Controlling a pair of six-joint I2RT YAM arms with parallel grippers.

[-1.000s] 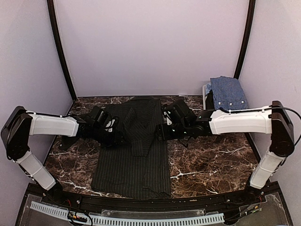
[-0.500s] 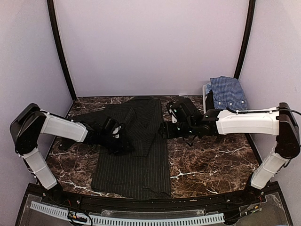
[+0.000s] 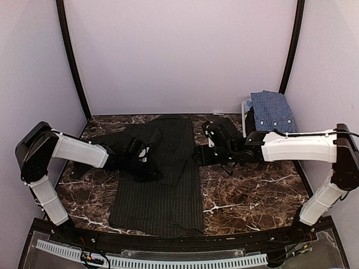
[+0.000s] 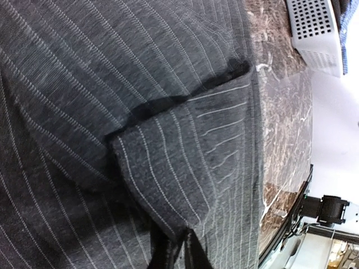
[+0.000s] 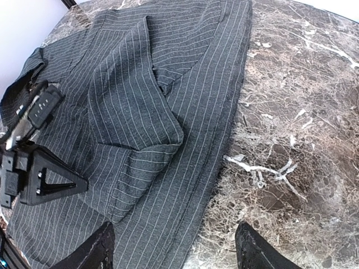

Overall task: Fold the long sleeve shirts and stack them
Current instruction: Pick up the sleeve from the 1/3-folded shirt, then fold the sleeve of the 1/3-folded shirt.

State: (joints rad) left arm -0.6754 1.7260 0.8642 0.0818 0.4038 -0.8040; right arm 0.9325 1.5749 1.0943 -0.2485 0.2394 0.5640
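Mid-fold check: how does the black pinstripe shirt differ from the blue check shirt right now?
The black pinstripe shirt lies spread out on the marble table, while the blue check shirt sits heaped on the white basket at the far right. The black one covers much more area than the blue one. The black one has a sleeve folded across its body, and the blue one is a compact bundle. Both are patterned cloth.

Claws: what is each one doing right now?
Left claw: closed, pinching a fold of the black pinstriped shirt.
Right claw: open, holding nothing.
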